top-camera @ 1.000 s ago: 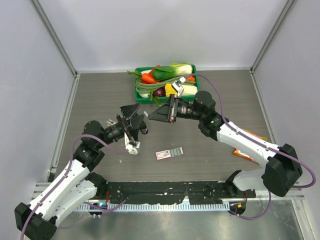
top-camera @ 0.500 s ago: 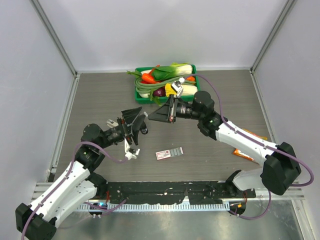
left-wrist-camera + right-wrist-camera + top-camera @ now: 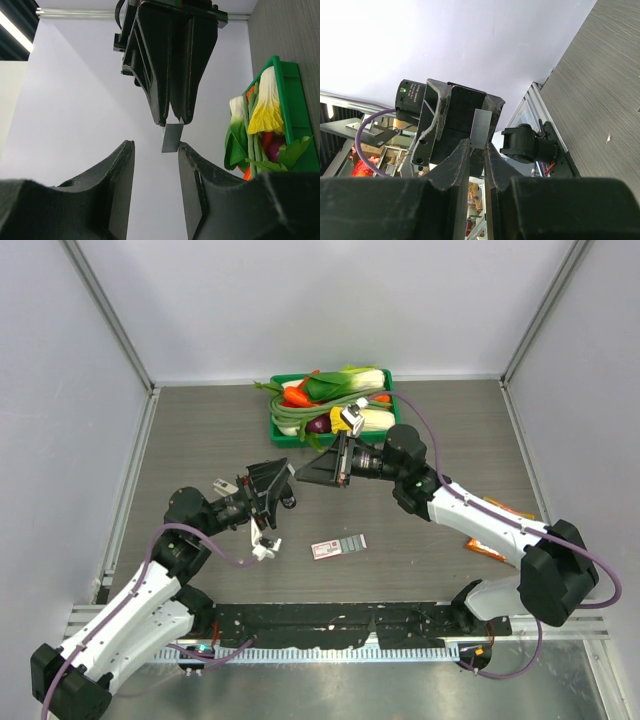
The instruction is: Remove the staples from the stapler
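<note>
A short silvery strip of staples (image 3: 482, 128) sticks out from the tips of my right gripper (image 3: 476, 145), which is shut on it in mid-air. My left gripper (image 3: 156, 145) faces it tip to tip, open. The strip's free end (image 3: 172, 137) sits between the left fingertips, close against the right-hand finger (image 3: 187, 165), with a gap to the other. From above, both grippers (image 3: 283, 475) (image 3: 300, 473) meet over the table's middle. More grey staples (image 3: 352, 542) lie on the table. An orange thing (image 3: 487, 548) lies mostly hidden under the right forearm; I cannot tell whether it is the stapler.
A green tray (image 3: 276, 432) of vegetables stands at the back, just behind the right wrist, and shows at the right of the left wrist view (image 3: 292, 95). A flat red-and-white box (image 3: 324, 550) lies on the table in front of the grippers.
The left gripper's jaws have narrowed around the free end of the strip, and the left arm has shifted slightly. The right gripper has kept its hold and place.
</note>
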Controlling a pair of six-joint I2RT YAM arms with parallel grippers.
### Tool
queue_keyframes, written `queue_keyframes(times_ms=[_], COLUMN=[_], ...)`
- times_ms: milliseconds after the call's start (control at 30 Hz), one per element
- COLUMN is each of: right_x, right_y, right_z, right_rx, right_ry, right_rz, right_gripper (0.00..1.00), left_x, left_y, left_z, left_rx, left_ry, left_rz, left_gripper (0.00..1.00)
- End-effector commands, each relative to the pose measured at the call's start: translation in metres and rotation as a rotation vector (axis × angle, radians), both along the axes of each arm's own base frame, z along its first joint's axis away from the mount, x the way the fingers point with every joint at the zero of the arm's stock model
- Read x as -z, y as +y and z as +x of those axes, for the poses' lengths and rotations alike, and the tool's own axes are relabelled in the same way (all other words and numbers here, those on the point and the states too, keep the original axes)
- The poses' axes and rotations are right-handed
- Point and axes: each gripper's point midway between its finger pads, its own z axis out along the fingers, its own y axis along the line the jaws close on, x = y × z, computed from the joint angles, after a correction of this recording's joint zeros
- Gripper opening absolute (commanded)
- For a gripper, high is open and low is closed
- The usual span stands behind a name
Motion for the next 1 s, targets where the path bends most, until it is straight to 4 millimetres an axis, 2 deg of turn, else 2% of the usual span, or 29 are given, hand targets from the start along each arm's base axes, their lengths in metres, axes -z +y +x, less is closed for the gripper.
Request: queue_keyframes(times_ms=[0,600,967], right_x=[-0.009,-0.018,-0.009], right_y=[0.000,-0.002,0.004], right_z=[-0.001,-0.004,-0.005], right_rx=[-0.011,-0.017,-0.030], right_ry=[-0.029,-0.008,0.014], right_rz=[0.040,0.113,0.102], right_gripper=[0.10,0.10,0.10], left_x=[-0.016,0.001,-0.009], left_y=[0.000,-0.002,-0.003], left_z=[-0.006,0.003,0.006], left_rx=[0.012,-0.014,-0.021], left_ry=[-0.063,-0.058,-0.069], left_rz=[-0.020,0.027,0.002], left_gripper=[0.44,0.48,0.47])
